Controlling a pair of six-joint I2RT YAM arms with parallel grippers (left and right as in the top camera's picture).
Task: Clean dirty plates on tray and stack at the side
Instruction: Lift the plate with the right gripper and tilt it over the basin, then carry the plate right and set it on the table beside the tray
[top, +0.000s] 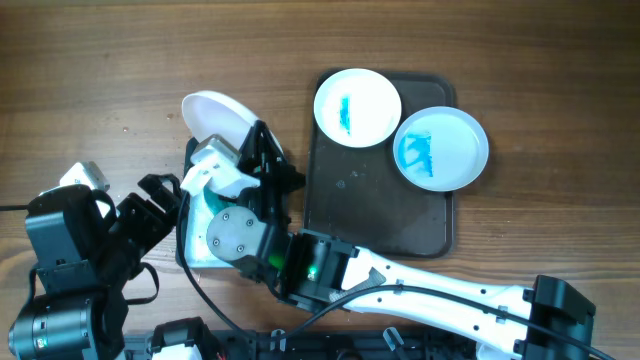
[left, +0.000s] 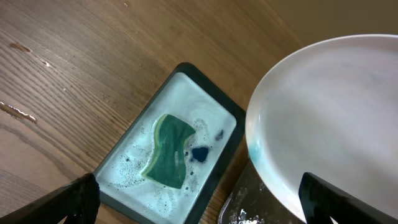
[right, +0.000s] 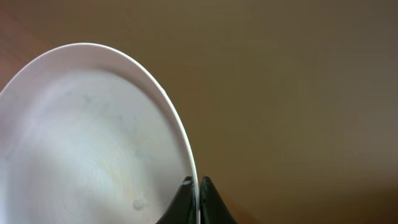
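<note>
My right gripper (top: 258, 140) is shut on the rim of a white plate (top: 213, 115) and holds it tilted, left of the dark tray (top: 380, 215). The right wrist view shows both fingers (right: 196, 190) pinching the plate's edge (right: 93, 137). The plate's face looks white with a faint blue smear near the rim. Two white plates smeared with blue sit on the tray's far end, one on the left (top: 357, 107) and one on the right (top: 441, 148). My left gripper (top: 163, 195) is open and empty (left: 199, 208) above a sponge dish (left: 124, 168). The held plate (left: 336, 118) is to its right.
The dark-rimmed sponge dish (top: 197, 250) holds soapy water and a green sponge (left: 168, 149). It lies under both arms, left of the tray. The right arm crosses the table front from bottom right. Bare wood lies to the left and far side.
</note>
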